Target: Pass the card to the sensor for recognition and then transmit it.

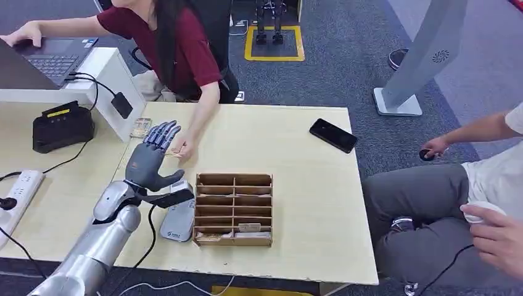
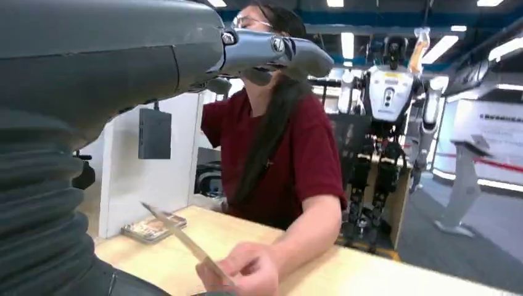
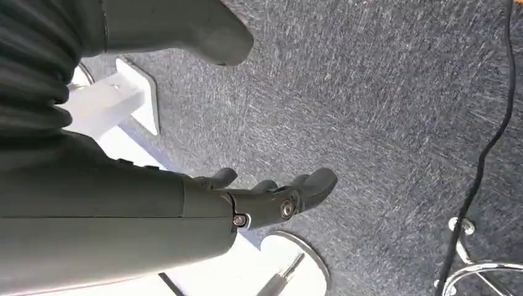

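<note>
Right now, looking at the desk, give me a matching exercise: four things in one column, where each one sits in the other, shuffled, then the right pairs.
Things:
1. black phone
2. card
3. laptop
4. wooden sorter

Places:
A. in the person's hand, by the robot's left hand
B. on the raised counter, far left
C. far edge of the table, right side
D. near edge, middle of the table

Pairs: 1-C, 2-A, 3-B, 4-D
</note>
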Robot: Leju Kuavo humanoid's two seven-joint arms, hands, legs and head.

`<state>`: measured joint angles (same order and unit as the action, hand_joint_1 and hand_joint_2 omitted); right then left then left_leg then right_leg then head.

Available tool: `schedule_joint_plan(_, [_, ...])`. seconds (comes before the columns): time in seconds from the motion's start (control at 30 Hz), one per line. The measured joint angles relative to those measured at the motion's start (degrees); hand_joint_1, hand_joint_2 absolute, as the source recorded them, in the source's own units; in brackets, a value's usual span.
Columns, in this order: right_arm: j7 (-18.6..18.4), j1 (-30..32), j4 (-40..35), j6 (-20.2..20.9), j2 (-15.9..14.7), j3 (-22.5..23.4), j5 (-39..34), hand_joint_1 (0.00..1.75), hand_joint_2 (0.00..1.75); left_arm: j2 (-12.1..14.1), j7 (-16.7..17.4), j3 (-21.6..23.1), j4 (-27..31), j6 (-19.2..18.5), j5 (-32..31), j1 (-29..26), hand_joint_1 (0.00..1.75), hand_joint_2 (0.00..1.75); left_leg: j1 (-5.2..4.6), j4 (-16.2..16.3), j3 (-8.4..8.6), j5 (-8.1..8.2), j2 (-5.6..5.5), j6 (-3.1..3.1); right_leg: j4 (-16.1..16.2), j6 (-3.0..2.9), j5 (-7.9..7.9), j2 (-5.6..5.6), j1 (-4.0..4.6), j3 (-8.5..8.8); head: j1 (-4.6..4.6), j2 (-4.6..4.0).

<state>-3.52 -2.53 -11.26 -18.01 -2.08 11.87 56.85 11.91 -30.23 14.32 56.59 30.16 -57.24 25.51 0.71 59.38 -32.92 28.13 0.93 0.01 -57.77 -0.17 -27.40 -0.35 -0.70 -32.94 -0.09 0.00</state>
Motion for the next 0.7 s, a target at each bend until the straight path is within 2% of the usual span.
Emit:
schedule_joint_plan(0.3, [0.0,0.0,0.0,0.3,0.3,0.5,1.0,0.0,1.75,0.6,1.4,3.0,-3.2,3.7,-3.5,1.2,0.0,1.75,0.0,0.0,-0.01,0.0,-0.01,0.0,0.0,0.0,0.0,-0.01,0.0,0.0,0.0,0.0])
schedule_joint_plan(0.6, [0.1,0.0,0.0,0.2,0.3,1.7,2.1,0.0,1.75,1.4,2.1,4.4,-4.7,5.3,-4.5,1.7,0.0,1.75,0.0,0.0,-0.01,0.0,-0.01,0.0,0.0,0.0,0.0,-0.01,0.0,0.0,0.0,0.0])
schedule_joint_plan(0.7, [0.1,0.0,0.0,0.2,0.3,1.9,2.2,0.0,1.75,1.5,3.3,4.4,-4.8,6.1,-4.3,1.7,0.0,1.75,0.0,0.0,-0.01,0.0,-0.02,0.0,0.0,0.0,0.0,-0.01,0.0,-0.01,0.0,0.0])
